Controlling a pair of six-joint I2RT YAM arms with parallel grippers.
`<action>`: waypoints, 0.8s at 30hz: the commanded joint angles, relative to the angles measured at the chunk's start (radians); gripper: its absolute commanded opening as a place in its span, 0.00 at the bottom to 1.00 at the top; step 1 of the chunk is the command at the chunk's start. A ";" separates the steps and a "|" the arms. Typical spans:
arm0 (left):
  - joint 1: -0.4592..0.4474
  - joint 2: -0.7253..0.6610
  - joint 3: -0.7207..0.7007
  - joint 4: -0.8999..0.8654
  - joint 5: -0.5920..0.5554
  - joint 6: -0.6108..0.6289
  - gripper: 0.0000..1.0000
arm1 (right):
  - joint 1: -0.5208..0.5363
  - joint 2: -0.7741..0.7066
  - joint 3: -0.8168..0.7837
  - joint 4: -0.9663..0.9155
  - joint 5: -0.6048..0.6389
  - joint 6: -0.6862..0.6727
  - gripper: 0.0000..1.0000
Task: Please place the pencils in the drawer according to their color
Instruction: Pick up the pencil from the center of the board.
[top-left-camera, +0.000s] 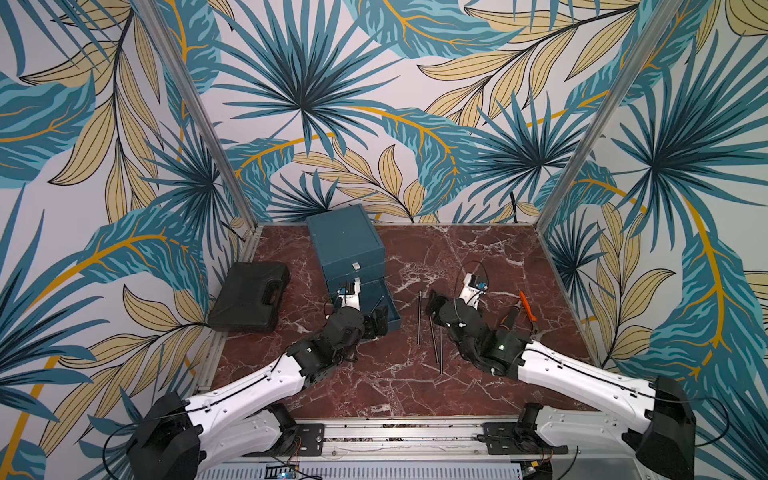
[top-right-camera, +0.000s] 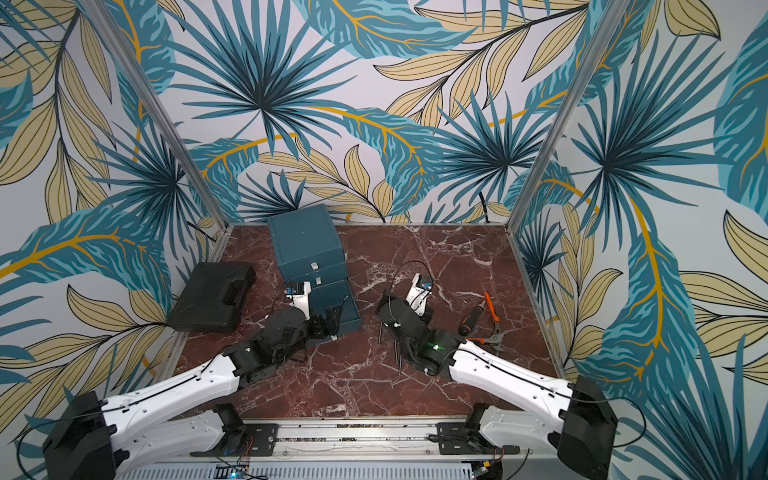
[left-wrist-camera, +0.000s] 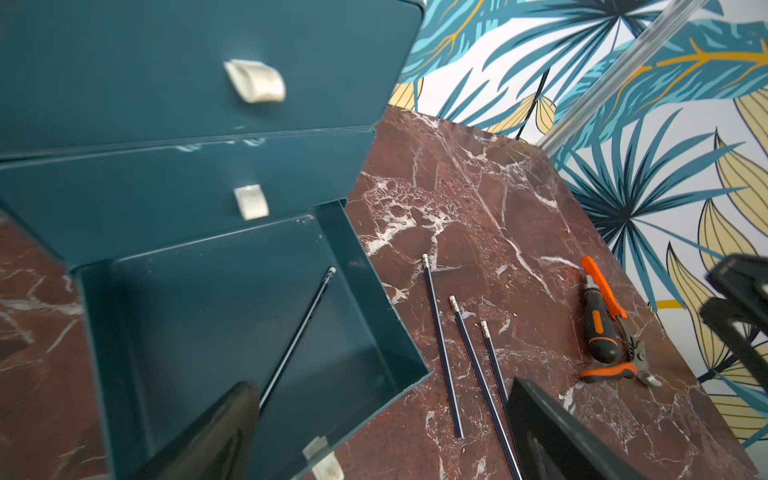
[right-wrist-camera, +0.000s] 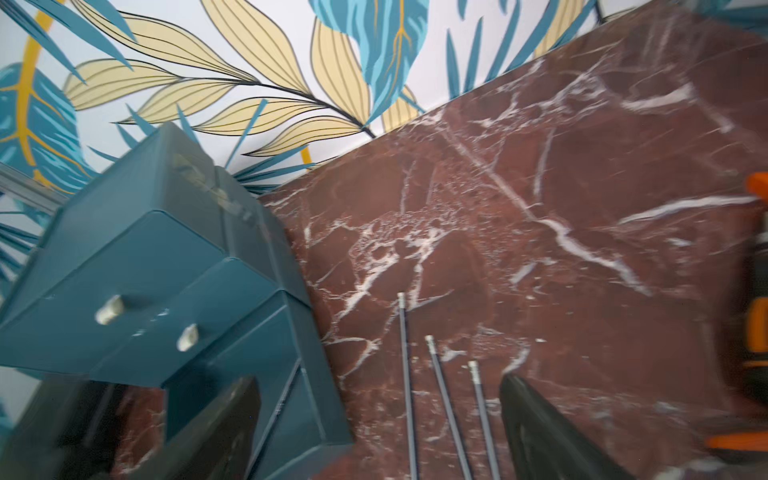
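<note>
One dark pencil (left-wrist-camera: 299, 332) lies in the open bottom drawer (left-wrist-camera: 365, 299); three pencils (left-wrist-camera: 441, 345) lie on the bench (left-wrist-camera: 498, 208). Left tool (left-wrist-camera: 380, 384) and right tool (right-wrist-camera: 376, 380) hang released, empty; next, grasp another.

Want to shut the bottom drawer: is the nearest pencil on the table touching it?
Apart. The left wrist view shows bare table between the drawer and the pencil.

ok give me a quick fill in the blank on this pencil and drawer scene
1. The teal three-drawer cabinet has only its ___ drawer pulled out.
2. Inside that open drawer lies ___ dark pencil.
3. ___ dark pencils lie on the red marble table beside the cabinet.
Missing words: bottom; one; three.
</note>
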 joint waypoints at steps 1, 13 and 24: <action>-0.026 0.075 0.085 -0.015 -0.032 0.025 0.97 | -0.002 -0.102 -0.070 -0.116 0.141 0.017 0.99; -0.079 0.365 0.347 -0.206 -0.024 0.036 0.89 | -0.011 -0.465 -0.228 -0.316 0.320 0.103 0.99; -0.095 0.575 0.532 -0.393 0.010 0.071 0.75 | -0.011 -0.461 -0.216 -0.389 0.325 0.098 0.99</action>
